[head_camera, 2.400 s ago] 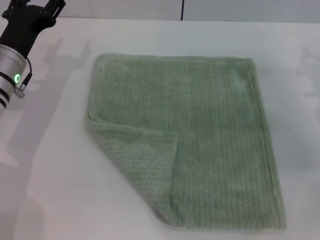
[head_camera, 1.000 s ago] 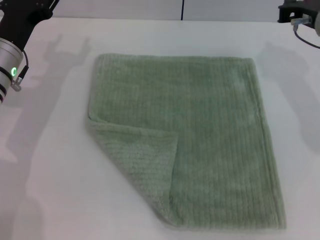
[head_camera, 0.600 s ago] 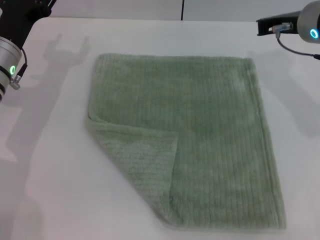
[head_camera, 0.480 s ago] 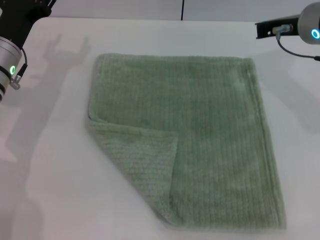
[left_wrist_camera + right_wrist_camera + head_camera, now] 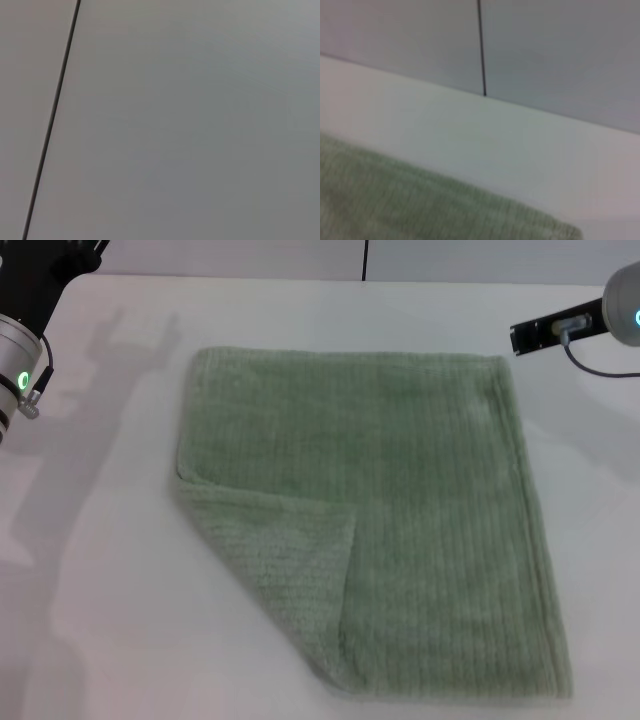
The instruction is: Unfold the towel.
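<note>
The towel (image 5: 400, 500) lies flat on the white table, pale sage-green with fine ribs. Its near left corner is folded over into a triangular flap (image 5: 290, 560) lying on top of the cloth. My right gripper (image 5: 522, 338) reaches in from the far right as a dark bar and hovers just beyond the towel's far right corner, apart from the cloth. In the right wrist view the towel's far edge (image 5: 420, 210) shows close below. My left arm (image 5: 22, 310) stays at the far left corner, well away from the towel. The left wrist view holds only the wall.
The white table (image 5: 110, 570) runs out on every side of the towel. A grey wall with a dark vertical seam (image 5: 365, 258) stands behind the table's far edge. A black cable (image 5: 590, 365) loops under the right wrist.
My right arm came in from the far right and has dropped toward the towel's far right corner. The left arm barely moved. The towel has not moved.
</note>
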`<move>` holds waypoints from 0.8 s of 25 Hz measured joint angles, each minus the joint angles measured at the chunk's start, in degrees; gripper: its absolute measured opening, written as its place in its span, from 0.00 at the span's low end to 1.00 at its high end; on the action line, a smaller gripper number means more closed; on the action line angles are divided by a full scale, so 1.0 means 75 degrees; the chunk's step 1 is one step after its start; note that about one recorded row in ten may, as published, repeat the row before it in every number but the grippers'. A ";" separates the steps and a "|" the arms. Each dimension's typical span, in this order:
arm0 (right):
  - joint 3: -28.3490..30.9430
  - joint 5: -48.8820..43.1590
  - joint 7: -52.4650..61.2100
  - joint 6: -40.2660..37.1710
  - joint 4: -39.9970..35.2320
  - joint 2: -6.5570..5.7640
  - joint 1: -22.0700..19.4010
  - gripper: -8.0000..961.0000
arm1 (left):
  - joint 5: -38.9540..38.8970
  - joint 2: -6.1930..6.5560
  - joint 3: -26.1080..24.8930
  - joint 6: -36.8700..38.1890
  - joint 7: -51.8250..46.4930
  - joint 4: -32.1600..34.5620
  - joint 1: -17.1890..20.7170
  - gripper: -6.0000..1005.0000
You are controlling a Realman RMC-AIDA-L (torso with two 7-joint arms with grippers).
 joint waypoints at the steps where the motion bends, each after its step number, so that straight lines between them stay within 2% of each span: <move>1: 0.0031 0.0021 -0.0095 0.0087 0.0111 -0.0004 0.0064 0.01 | 0.0000 0.0000 0.0000 0.0002 0.0000 0.0000 0.0000 0.80; 11: 0.0537 0.0306 -0.1343 0.0631 0.1269 -0.0077 0.0749 0.01 | -0.0001 0.0000 0.0000 0.0003 0.0000 0.0000 -0.0008 0.80; 20: 0.1022 0.0349 -0.2230 0.0633 0.2315 -0.0100 0.1265 0.01 | -0.0001 -0.0008 0.0000 0.0003 0.0000 0.0000 -0.0075 0.80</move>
